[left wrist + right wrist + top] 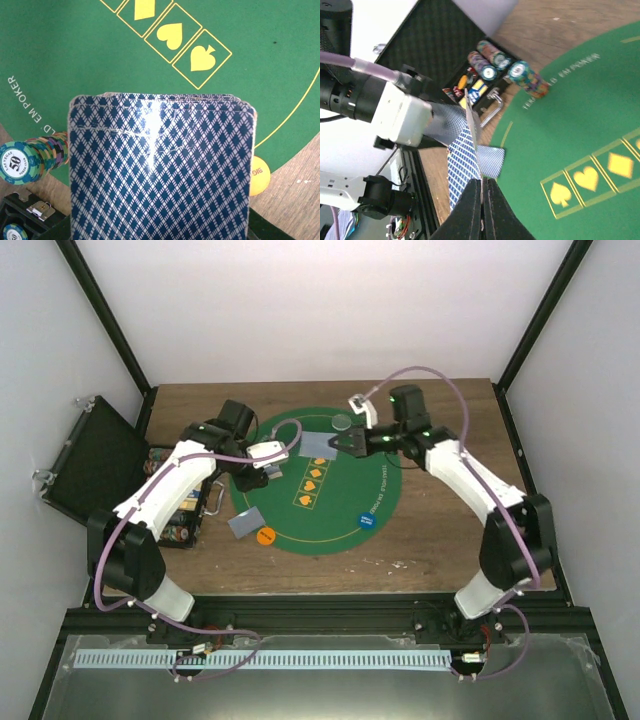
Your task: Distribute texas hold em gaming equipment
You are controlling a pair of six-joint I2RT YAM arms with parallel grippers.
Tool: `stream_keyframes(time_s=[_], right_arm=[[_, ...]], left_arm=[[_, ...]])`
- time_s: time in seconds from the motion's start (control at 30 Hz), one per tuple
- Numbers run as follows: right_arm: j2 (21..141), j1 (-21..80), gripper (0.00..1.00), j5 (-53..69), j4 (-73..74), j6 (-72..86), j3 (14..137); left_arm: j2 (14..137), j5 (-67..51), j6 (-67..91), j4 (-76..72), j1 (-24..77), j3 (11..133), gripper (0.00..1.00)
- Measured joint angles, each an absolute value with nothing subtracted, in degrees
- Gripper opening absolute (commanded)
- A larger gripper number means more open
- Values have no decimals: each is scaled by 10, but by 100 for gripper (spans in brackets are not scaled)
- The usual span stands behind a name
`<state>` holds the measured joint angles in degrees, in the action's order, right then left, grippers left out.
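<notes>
Pinching one card (pixel 471 120) edge-on in the pressed-together right claw (pixel 482 187), over the green mat (pixel 390 490) toward twelve o'clock. Gripping the deck (pixel 160 170) in the left claw (pixel 262 468), near the mat's ten o'clock edge.

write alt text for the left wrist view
A stack of blue diamond-backed playing cards fills the lower frame, over a green poker mat with yellow heart and spade boxes. A poker chip stack shows at left, an orange disc at the mat's right edge.
</notes>
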<state>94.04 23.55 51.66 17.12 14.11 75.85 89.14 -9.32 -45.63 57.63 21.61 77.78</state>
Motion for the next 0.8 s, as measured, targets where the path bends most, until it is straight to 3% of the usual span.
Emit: stream_keyframes(time_s=[0.27, 0.43, 0.8], right_arm=[[793, 147, 1, 422, 171, 200, 535], [762, 105, 1, 370, 161, 239, 392], [785, 91, 1, 316, 81, 287, 331]], left_arm=[[891, -98, -449, 573, 214, 778, 48], [891, -101, -447, 572, 214, 778, 48], [891, -107, -445, 572, 214, 778, 48]])
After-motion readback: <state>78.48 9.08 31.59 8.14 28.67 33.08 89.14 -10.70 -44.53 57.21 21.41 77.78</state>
